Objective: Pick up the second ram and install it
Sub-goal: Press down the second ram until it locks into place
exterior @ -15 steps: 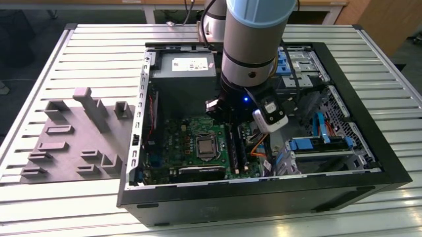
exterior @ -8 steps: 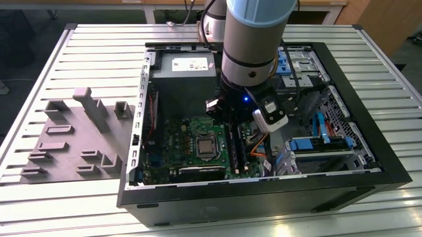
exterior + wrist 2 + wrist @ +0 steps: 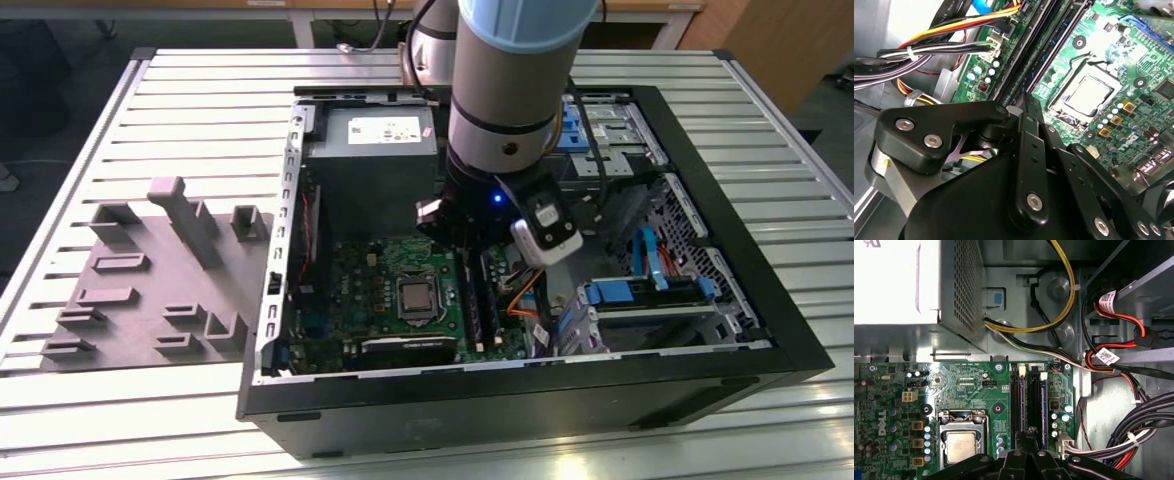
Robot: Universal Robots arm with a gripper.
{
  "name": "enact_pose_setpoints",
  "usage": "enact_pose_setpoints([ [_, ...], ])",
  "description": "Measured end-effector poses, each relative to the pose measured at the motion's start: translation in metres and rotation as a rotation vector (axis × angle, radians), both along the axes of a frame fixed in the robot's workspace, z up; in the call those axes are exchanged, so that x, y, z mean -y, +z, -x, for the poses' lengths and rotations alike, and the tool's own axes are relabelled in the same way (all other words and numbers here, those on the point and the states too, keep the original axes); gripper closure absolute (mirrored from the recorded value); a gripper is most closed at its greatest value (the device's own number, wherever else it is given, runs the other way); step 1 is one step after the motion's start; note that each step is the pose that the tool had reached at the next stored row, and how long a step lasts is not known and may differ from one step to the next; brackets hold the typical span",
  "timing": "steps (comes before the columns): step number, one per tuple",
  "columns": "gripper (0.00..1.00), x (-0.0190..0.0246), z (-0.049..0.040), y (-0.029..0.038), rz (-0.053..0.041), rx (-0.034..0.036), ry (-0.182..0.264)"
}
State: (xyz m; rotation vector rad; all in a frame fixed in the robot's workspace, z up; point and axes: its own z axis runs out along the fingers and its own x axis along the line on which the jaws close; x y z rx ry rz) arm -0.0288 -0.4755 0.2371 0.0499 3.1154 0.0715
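The gripper (image 3: 477, 245) stood over the motherboard's memory slots (image 3: 1029, 402) inside the computer case (image 3: 747, 320), so insertion appeared to be the step in hand. Its fingers were closed and empty, just above the slots. Seating would call for exact alignment, then straight downward pressure.
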Motion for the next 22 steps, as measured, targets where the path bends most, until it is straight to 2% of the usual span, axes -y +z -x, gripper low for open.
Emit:
enact_pose_setpoints([
  [22, 0.89, -0.0059, 0.0000, -0.0001, -0.0001, 0.0000, 0.000],
])
